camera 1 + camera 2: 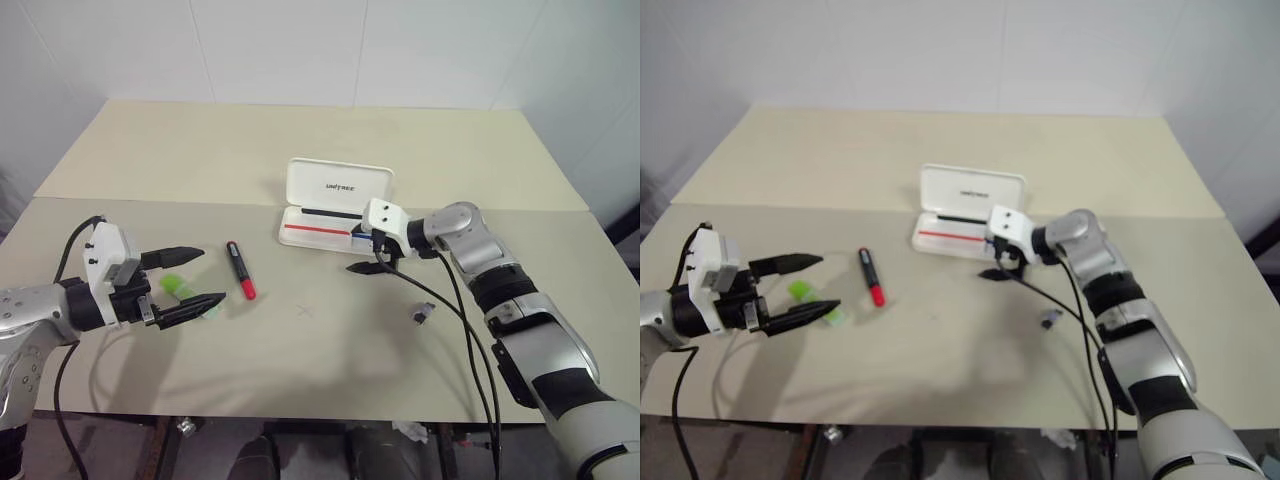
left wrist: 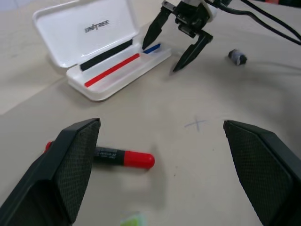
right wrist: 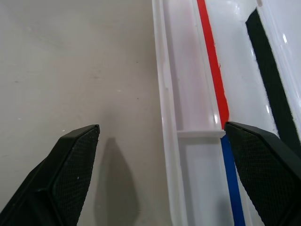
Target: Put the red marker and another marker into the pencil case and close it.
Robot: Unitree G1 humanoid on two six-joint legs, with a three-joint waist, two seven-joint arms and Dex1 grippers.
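The white pencil case [image 1: 337, 186] lies open in the middle of the table, lid tilted back, a red and blue stripe in its tray. The red marker [image 1: 240, 271], black with a red cap, lies on the table left of the case. A light-green highlighter [image 1: 176, 287] lies further left, partly hidden behind my left gripper [image 1: 211, 275]. That gripper hovers open above the highlighter and points toward the marker [image 2: 120, 157]. My right gripper [image 1: 365, 255] stands open at the case's right end. One of its fingers is over the tray [image 3: 197, 94] and the other over the table.
A small dark grey clip [image 1: 421, 314] lies on the table right of the case, beside my right arm's cable. A faint X mark [image 1: 306, 310] is drawn in front of the case. The beige table [image 1: 300, 150] runs back to a white wall.
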